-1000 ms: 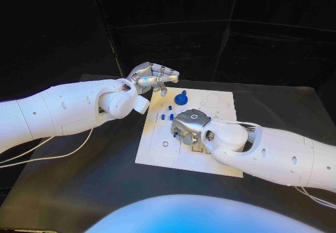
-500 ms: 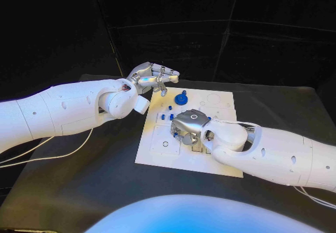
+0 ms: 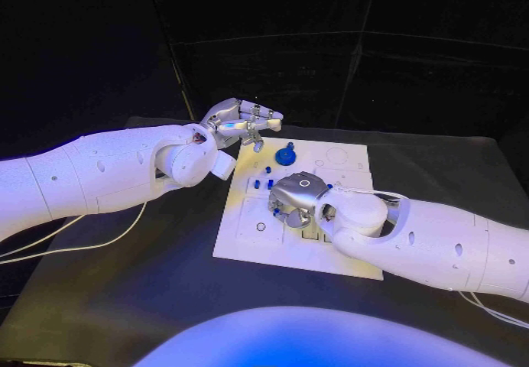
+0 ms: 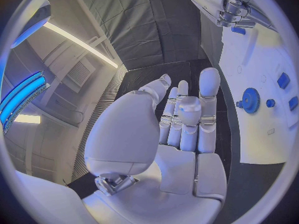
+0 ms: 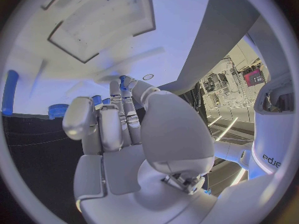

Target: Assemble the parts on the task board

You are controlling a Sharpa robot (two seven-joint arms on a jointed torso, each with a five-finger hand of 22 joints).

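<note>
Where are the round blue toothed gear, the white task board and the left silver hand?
round blue toothed gear (image 3: pixel 286 156), head view, its disc face
white task board (image 3: pixel 245 246), head view, bare near corner
left silver hand (image 3: pixel 245 120), head view, middle of hand

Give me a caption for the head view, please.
Right hand hovers over the white task board; left hand waits beside a blue gear.

Two bulky white arms with smooth rounded shells and small dark oval holes along their sides are showing, each ending in a silver metal robot hand: the left robot hand (image 3: pixel 245 120) and the right robot hand (image 3: pixel 294 200). Thin white cables are trailing from both arms. Pale padded palms and fingertips are showing on both.
</note>
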